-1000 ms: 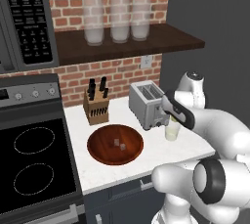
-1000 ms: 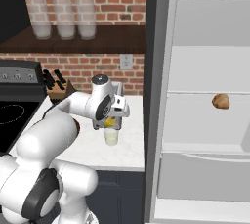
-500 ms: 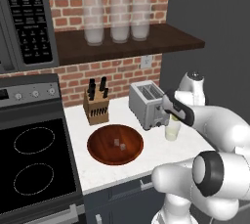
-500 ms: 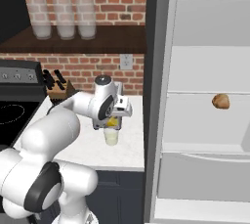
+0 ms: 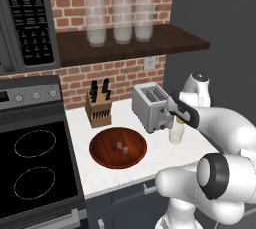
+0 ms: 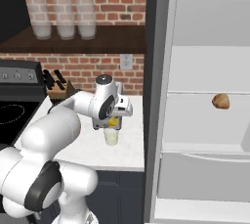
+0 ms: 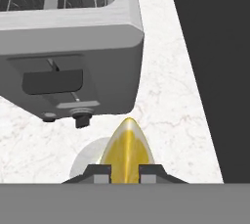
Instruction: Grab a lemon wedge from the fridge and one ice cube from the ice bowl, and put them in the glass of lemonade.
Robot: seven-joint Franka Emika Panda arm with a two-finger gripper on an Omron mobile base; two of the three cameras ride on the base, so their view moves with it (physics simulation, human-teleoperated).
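My gripper [image 7: 124,173] is shut on the lemon wedge [image 7: 127,150], a small bright yellow slice with a paler edge. It hangs right over the glass of lemonade [image 7: 90,162], whose pale rim shows just beneath the wedge. From the right base view the wedge [image 6: 113,122] sits under the hand, just above the glass [image 6: 112,137]. The glass [image 5: 176,133] stands on the white counter beside the toaster. The reddish-brown ice bowl [image 5: 118,147] lies to its left with small cubes inside. The fridge [image 6: 205,115] stands open on the right.
A silver toaster [image 5: 150,106] stands close behind the glass. A knife block [image 5: 98,109] is at the back left, a stove [image 5: 32,165] further left. Frosted jars [image 5: 115,20] line the shelf above. A brown lump [image 6: 220,101] rests on a fridge shelf.
The hand has shifted slightly to the right with the wedge still held. Nothing else moved.
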